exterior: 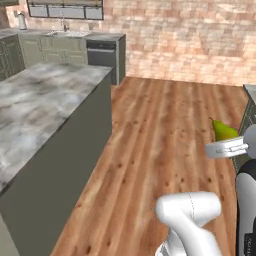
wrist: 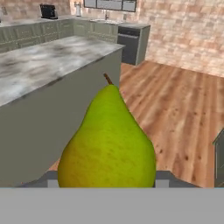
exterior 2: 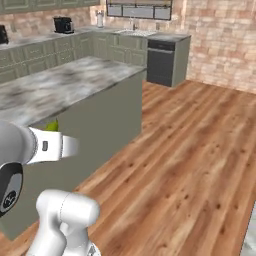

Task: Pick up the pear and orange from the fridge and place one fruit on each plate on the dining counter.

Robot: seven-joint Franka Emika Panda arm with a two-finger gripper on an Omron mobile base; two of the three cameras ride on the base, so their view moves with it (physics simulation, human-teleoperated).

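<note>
Dining bench [exterior: 45,100] with marbled top sitting left of the wood floor [exterior: 160,130], bare where visible. Pear [wrist: 108,142] sitting upright between the end effector [wrist: 107,181] fingers, closed on it, held in the air beside the bench's olive side.
</note>
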